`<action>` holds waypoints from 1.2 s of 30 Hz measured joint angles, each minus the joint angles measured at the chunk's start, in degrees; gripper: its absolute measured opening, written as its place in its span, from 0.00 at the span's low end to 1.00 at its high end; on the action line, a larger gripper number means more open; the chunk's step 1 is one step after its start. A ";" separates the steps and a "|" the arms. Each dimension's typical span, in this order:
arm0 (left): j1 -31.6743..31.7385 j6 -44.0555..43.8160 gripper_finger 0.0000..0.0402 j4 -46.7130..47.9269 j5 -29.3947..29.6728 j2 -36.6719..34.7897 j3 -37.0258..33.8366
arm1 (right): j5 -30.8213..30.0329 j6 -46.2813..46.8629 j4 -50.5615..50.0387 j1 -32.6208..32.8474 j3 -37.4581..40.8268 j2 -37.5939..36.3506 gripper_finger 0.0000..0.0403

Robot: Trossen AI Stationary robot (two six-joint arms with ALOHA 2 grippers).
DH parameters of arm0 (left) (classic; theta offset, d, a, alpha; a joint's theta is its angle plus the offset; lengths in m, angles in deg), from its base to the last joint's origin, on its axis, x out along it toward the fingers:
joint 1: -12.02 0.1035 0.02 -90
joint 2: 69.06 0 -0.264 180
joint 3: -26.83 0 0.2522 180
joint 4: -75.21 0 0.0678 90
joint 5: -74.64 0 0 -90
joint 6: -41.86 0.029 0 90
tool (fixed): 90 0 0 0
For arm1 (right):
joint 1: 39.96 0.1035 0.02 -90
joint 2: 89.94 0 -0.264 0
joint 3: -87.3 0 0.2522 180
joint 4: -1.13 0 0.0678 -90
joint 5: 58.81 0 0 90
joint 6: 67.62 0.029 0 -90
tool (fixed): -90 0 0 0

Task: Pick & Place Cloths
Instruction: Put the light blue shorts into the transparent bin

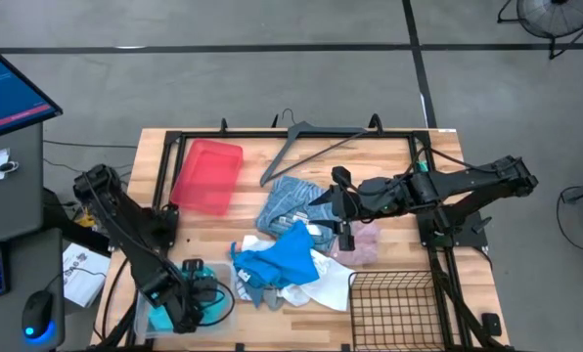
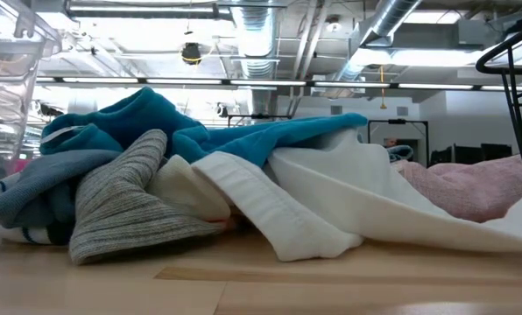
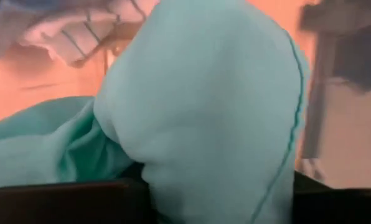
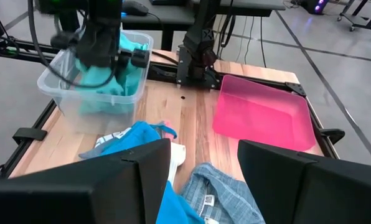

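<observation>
A bright turquoise cloth (image 3: 204,93) lies bunched in a clear plastic bin (image 1: 140,313) at the table's near left corner. My left gripper (image 1: 189,298) reaches down into that bin, open. The other cloths lie heaped mid-table: deeper blue (image 1: 287,252) on top, white (image 1: 321,279) and grey (image 1: 247,284) on the near side, blue-striped (image 1: 290,200) on the far side, pale pink (image 1: 365,244) on the right. My right gripper (image 1: 342,227) hovers open over the heap's far right part, touching nothing. My left gripper (image 3: 216,186) comes from above into the bin, fingers apart. A fold of the turquoise cloth (image 3: 192,155) bulges up between them and covers their tips. The cloth rests in the bin (image 4: 61,93). Whether the fingers still grip it I cannot tell.
A red plastic tray (image 1: 208,176) sits at the far left and a grey hanger (image 1: 311,142) lies along the far edge. A black wire basket (image 1: 394,308) stands at the near right corner. Bare wood shows between the bin and the heap.
</observation>
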 joint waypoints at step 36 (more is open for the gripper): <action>1.11 -59.68 0.00 -10.24 5.43 -15.63 0.22 | 0.00 0.00 -0.48 -0.70 0.00 0.00 0.46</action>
